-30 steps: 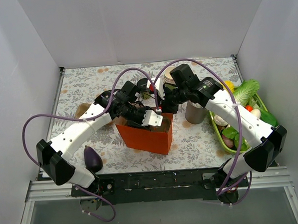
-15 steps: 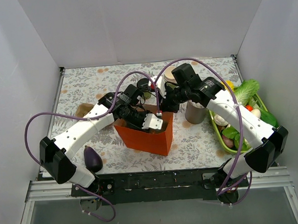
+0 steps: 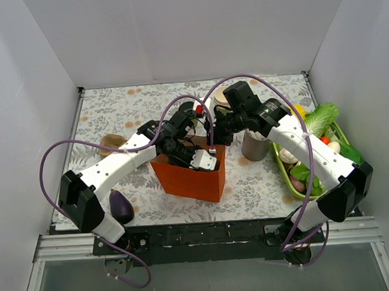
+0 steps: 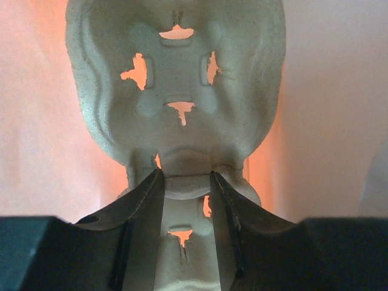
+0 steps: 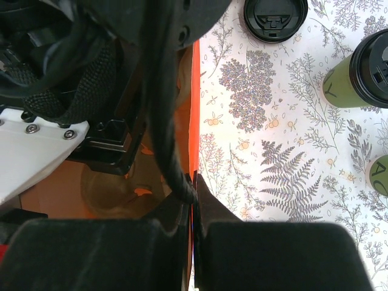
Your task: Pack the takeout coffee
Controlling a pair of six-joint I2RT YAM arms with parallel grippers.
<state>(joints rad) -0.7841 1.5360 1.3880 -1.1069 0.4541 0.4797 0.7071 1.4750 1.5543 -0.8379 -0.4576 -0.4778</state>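
Takeout coffee: the small green paper cup with a round black plastic lid [image 5: 362, 71] shows in the right wrist view and, behind the bag, in the top external view. It sits on the fern-printed tabletop [image 3: 115, 117], outside the bag and well apart from both grippers.
Loose lid: a round black plastic lid [image 5: 276, 18] lies flat on the tabletop near the cup, not touching it.
Bag: the orange paper bag [image 3: 191, 181] stands open-topped in the middle of the table, between the two arms.
Left gripper: the left gripper [image 4: 185, 182] reaches down inside the bag, with orange walls glowing on either side. Its dark fingers [image 4: 145, 200] are clamped on the narrow neck of a pale moulded-pulp cup carrier [image 4: 176, 85].
Carrier: it is held inside the bag, its broad part with cut-out holes beyond the fingertips. Whether it touches the bag's bottom cannot be told.
Right gripper: the right gripper [image 5: 194, 182] is at the far rim of the bag. Its fingers are pressed together on the thin orange edge, one inside the bag and one outside.
Cable: a dark cable of the left arm runs down along the inside of the pinched wall.
Right of the bag: a steel tumbler [image 3: 253, 147] stands near it, and beyond that a green tray [image 3: 282, 168] holds vegetables.
Near left: a dark purple aubergine [image 3: 121, 205] lies beside the left arm's base.
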